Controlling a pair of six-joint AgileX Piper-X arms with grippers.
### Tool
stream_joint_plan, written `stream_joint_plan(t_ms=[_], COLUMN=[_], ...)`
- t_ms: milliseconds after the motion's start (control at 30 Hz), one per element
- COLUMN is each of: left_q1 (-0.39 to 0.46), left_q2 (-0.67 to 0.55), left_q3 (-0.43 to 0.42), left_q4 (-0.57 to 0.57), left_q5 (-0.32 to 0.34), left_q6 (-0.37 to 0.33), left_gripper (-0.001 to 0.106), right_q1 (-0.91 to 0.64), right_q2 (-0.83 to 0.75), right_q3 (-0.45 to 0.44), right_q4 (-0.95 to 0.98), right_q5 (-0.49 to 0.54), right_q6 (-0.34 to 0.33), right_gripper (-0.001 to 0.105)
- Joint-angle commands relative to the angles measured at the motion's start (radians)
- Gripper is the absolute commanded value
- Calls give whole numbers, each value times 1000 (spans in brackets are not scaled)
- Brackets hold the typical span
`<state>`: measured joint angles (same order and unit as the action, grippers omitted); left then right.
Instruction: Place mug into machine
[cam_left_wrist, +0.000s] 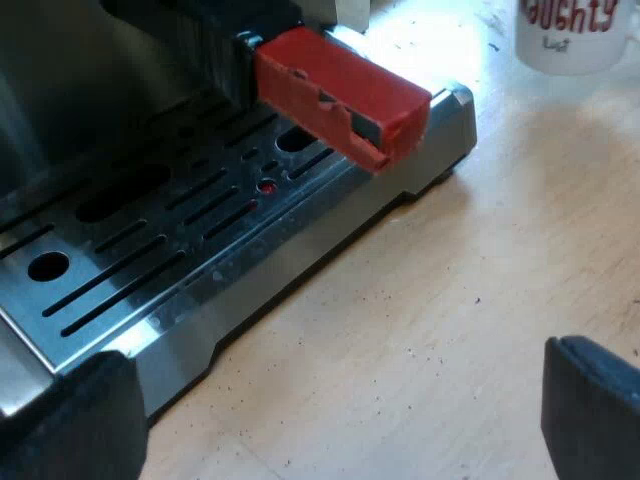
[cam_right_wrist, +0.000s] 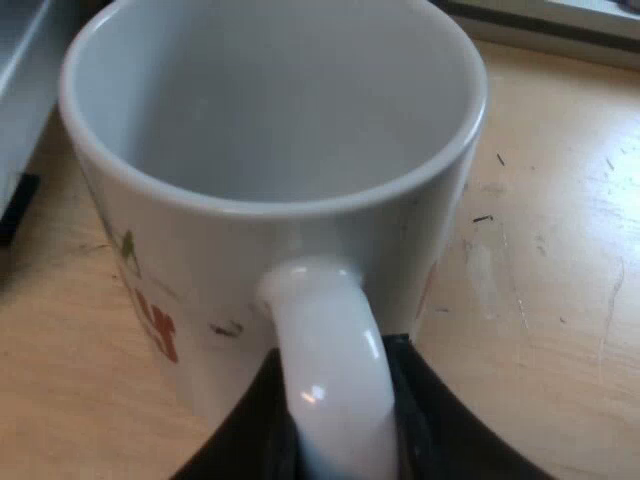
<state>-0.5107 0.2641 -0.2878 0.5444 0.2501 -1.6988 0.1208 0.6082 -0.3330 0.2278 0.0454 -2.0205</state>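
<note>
mug (cam_right_wrist: 270, 150): white, red and green print on the outer wall, mouth facing the right wrist cam. It is on or just over the wooden table (cam_right_wrist: 540, 250); contact with the wood can't be confirmed from here. The mug handle (cam_right_wrist: 335, 400) points back at the camera.

right gripper (cam_right_wrist: 340, 355): narrow, holding the mug by that handle. One black finger (cam_right_wrist: 440, 420) is pressed against each side of the loop, with the handle running down between them.

A grey edge of the espresso machine (cam_right_wrist: 20, 110) sits close beside the mug.

In the left wrist view the mug (cam_left_wrist: 572, 35) is far off on the table, apart from the machine's corner, red lettering on its side. It is not on the drip tray (cam_left_wrist: 150, 250).

The drip tray is a slotted metal plate with a few round holes and a small red dot among the slots. The holder handle (cam_left_wrist: 225, 50) juts out over the tray, a dark shaft ending in the red end (cam_left_wrist: 340, 90).

left gripper (cam_left_wrist: 330, 410): wide, holding nothing. Its fingers (cam_left_wrist: 70, 425) are well apart, one over the tray's front corner and the other over bare table. It hovers just off the machine's front.
</note>
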Motion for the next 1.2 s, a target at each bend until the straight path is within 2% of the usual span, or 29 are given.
stream_joint_plan(t_ms=[33, 200, 367, 500, 567, 600, 667, 700, 767, 1000, 1100, 1200], left_q1=[-3, -3, -3, -3, -3, -3, -3, -3, -3, -3, -3, -3], left_q2=[1, 2, 2, 2, 2, 2, 2, 2, 2, 2, 2, 2], left_q3=[29, 100, 153, 161, 161, 161, 161, 161, 161, 161, 161, 161], left_q4=[-69, -222, -324, -340, -340, -340, -340, -340, -340, -340, -340, -340], left_q5=[-14, -14, -14, -39, -79, -126, -150, -151, -151, -149, -149, -149], left_q6=[-9, -9, -9, -9, -9, -9, -9, -9, -9, -9, -9, -9], left_gripper=[81, 81, 81, 81, 81, 81, 81, 81, 81, 81, 81, 81], right_q1=[2, 26, 128, 220, 318, 348, 425, 441, 526, 737, 784, 793], right_q2=[-165, -273, -274, -253, -226, -216, -182, -175, -125, 74, 168, 266], right_q3=[-71, -166, -201, -201, -201, -201, -201, -201, -199, -199, -199, -199], right_q4=[210, 430, 456, 456, 431, 415, 367, 362, 293, 13, -73, -168], right_q5=[-38, -119, -137, -111, -45, -23, 30, 35, 102, 260, 327, 340], right_q6=[-12, -8, 41, 80, 114, 121, 139, 144, 203, 214, 256, 298], right_gripper=[0, 0, 0, 0, 0, 0, 0, 0, 0, 0, 0, 0])
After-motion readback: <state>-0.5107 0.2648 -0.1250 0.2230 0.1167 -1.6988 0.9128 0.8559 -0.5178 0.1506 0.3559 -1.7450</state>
